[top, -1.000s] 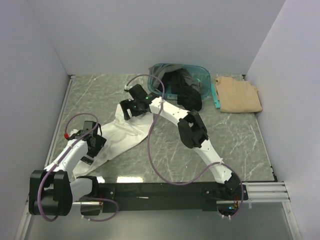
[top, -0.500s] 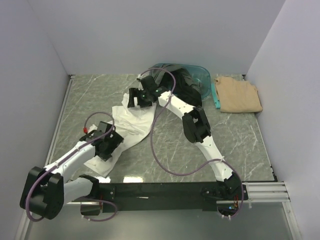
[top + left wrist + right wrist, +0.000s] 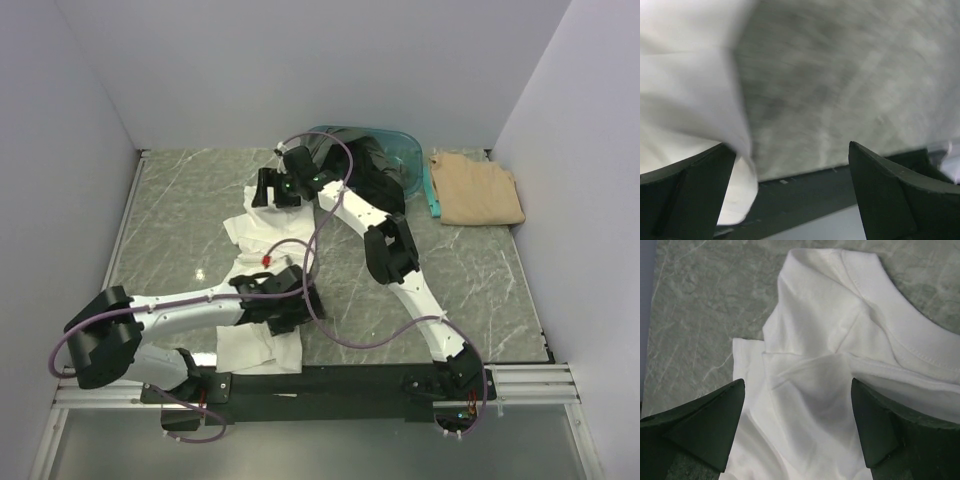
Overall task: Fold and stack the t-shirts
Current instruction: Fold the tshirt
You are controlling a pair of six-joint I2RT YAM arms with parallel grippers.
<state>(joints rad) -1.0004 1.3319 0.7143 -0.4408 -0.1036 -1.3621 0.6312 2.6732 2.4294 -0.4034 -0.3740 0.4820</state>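
left jaws spread wide, empty, lower centre of top view, at right edge of white t-shirt [image 3: 250,232]. shirt's long axis runs up-down in frame. right jaws spread too, over its upper end w/ collar [image 3: 900,315]; right arm nearer there.

Overhead camera looked down from above and behind me; both wrist cameras stared down close, all three sharing the white t-shirt [image 3: 830,340]

Basket [image 3: 408,150]: stood on the table [image 3: 480,280].
Heaped t-shirts [image 3: 375,172]: lay in the basket.
Lone t-shirt [image 3: 478,190]: lay just right of the basket.
Spread t-shirt [image 3: 250,232]: lay left, before the basket.
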